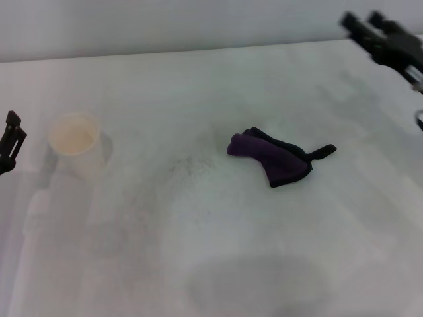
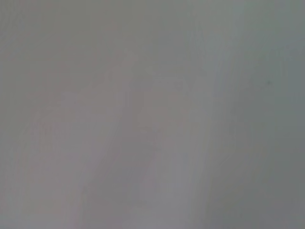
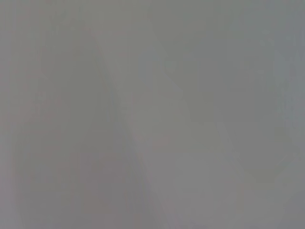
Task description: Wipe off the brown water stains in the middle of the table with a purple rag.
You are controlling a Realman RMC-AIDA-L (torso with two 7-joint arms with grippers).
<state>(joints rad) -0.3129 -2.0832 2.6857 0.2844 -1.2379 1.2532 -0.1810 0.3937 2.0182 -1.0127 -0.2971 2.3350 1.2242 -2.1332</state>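
The purple rag point(image 1: 274, 156) lies crumpled on the white table point(image 1: 218, 251), right of the middle, with its black loop tab pointing right. No tan-brown blotch shows on the table. Only faint dark specks point(image 1: 190, 166) lie left of the rag. My right gripper point(image 1: 363, 20) hangs open and empty over the far right corner, well away from the rag. My left gripper point(image 1: 9, 137) is at the left edge, beside the cup. Both wrist views show only blank pale surface.
A white paper cup point(image 1: 75, 145) with a cream inside stands upright at the left, close to my left gripper. The table's far edge meets a pale wall at the back.
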